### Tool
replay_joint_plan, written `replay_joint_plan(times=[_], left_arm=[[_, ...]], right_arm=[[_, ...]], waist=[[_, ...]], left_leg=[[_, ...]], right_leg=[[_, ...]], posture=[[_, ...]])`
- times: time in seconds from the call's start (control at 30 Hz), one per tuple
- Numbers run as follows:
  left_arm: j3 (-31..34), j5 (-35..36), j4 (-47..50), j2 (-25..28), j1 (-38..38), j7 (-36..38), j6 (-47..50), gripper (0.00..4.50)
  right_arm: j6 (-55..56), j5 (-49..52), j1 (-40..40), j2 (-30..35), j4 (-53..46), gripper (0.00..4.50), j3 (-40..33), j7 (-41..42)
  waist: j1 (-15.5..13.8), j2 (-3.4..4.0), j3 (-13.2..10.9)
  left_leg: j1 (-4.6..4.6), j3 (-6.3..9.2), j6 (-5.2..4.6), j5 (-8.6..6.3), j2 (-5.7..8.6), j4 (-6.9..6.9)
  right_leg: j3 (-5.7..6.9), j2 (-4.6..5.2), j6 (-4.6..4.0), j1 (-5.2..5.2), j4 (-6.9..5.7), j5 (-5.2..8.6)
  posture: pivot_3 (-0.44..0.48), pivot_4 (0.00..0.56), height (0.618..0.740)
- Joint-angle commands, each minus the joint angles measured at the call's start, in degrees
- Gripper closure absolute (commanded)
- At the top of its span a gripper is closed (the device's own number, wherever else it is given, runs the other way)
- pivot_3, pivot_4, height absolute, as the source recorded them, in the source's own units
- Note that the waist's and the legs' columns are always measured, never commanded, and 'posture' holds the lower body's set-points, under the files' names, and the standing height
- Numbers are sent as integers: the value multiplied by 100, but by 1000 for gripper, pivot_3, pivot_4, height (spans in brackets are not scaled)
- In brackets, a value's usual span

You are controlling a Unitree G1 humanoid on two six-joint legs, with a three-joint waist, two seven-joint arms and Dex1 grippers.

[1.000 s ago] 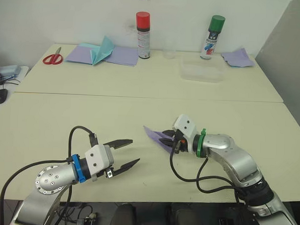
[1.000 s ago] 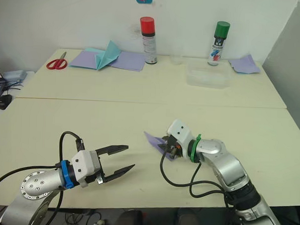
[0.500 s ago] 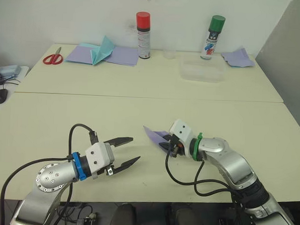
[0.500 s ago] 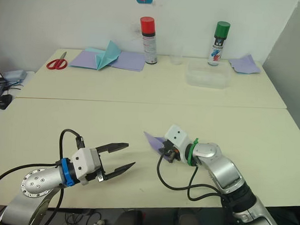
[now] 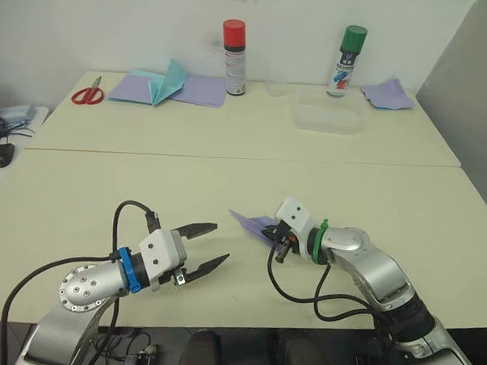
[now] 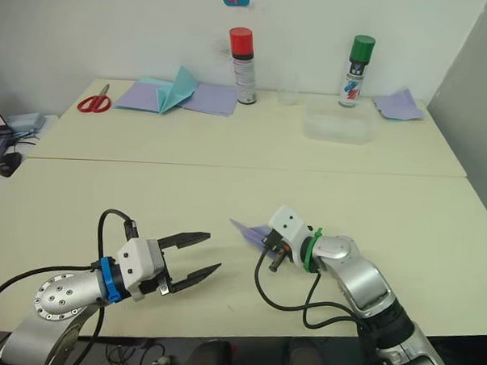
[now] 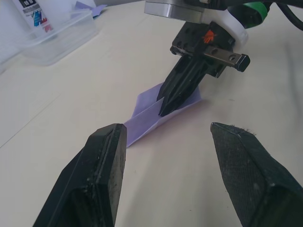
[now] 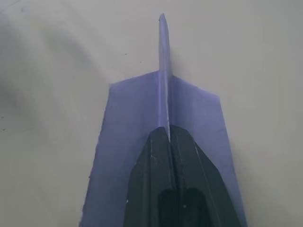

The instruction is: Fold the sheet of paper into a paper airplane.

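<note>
i see my right gripper point(image 7: 166, 105) pinching the centre ridge of the small folded lavender paper airplane point(image 5: 254, 225), which lies on the cream tabletop point(image 5: 227, 182) near the middle. my left gripper point(image 5: 206, 246) hovers at its eight o'clock, black fingers spread wide, touching nothing.

Paper airplane point(image 5: 254, 225) right of left gripper point(image 5: 206, 247)
</note>
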State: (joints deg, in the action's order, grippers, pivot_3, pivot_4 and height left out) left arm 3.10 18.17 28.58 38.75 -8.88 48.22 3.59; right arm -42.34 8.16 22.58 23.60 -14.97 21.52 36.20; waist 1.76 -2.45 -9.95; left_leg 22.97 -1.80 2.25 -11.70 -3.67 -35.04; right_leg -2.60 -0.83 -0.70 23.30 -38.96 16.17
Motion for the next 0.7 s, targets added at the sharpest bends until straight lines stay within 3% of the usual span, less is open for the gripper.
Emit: replay_joint_plan(times=[0.03, 0.2, 0.37, 0.53, 0.7], left_arm=[[-5, 472, 408, 77, 372, -16, 581, 1339], [-248, 1180, 656, 293, 1574, 121, 1805, 1339], [-939, 921, 232, 215, 2628, 229, 2271, 1339], [-1430, 565, -411, -229, 3400, 233, 2212, 1339], [-1554, 257, -853, -446, 3441, 314, 1899, 1339]], right_arm=[[251, 244, -153, 205, -428, 4474, -634, 108], [-187, 609, -293, 389, -647, 4474, -1917, -226], [-845, 461, -233, 415, -115, 4474, -3073, -1176], [-1075, 347, -63, 705, 809, 4474, -3195, -1347], [-1037, 365, 159, 692, 1379, 4474, -3145, -1403]], waist=[[-16, -1, 0], [-7, -1, 0], [7, -1, -1], [26, 0, -1], [98, 2, -1]], left_leg=[[0, 1, 0, 0, 1, -1], [5, -2, 0, 0, 10, -13], [0, -11, 1, 1, 20, -14], [1, -8, 0, 1, 27, -14], [1, -9, 0, 0, 21, -12]], right_leg=[[2, 0, 0, -1, 0, 0], [7, -5, 16, -4, 2, -9], [2, -8, 22, -6, 2, -12], [-1, -16, 21, -5, 1, -12], [-12, -24, 21, -2, 1, -12]], posture=[[0, 150, 740], [0, 150, 740], [0, 150, 740], [0, 150, 740], [0, 150, 740]])
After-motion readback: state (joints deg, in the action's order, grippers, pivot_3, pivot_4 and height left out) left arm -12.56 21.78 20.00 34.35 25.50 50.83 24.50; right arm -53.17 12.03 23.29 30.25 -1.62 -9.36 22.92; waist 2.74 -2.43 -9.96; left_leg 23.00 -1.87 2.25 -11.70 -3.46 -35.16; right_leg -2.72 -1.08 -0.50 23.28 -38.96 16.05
